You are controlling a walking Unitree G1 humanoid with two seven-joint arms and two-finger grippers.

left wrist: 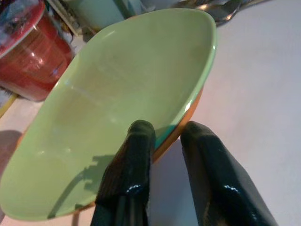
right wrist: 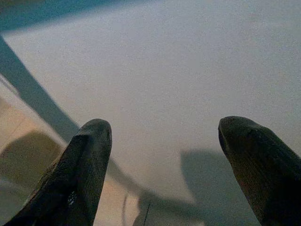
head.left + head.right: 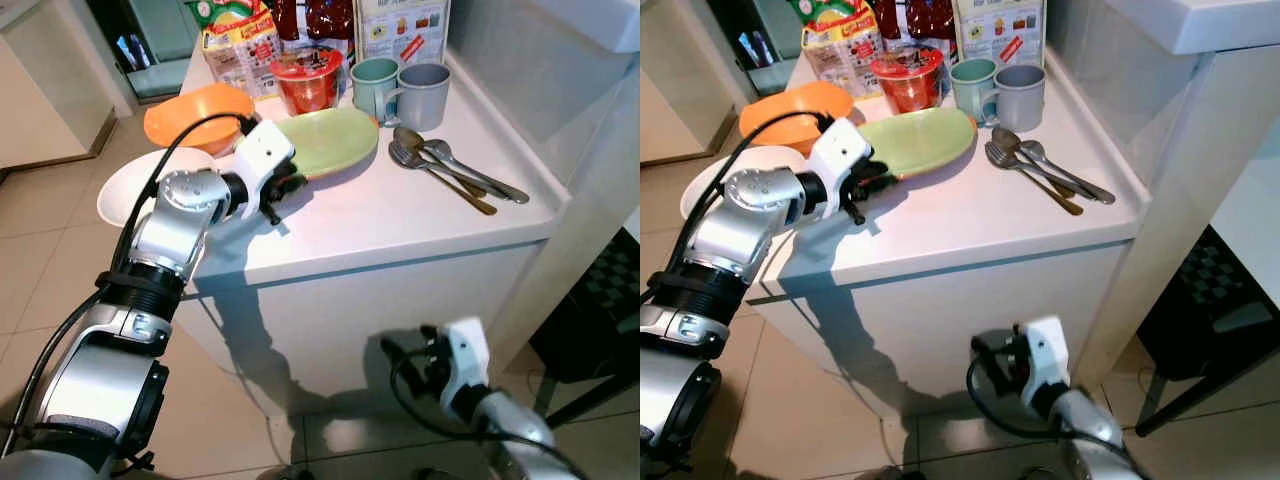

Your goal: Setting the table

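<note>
Setting barely begun | left gripper (image 3: pixel 283 195) jaws clamped on green plate (image 3: pixel 330 140) rim | right gripper (image 2: pixel 160 155) jaws apart, moving | mugs (image 3: pixel 400 90), cutlery (image 3: pixel 450 170) unplaced on desk (image 3: pixel 400 225)

Snack packets (image 3: pixel 240 40) cut off at the top edge, labels unreadable, white plate (image 3: pixel 125 190) partly behind left arm

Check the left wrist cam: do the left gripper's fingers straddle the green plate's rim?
Yes. One finger lies over the inside of the green plate and the other sits outside under its rim, so the left gripper pinches the edge.
</note>
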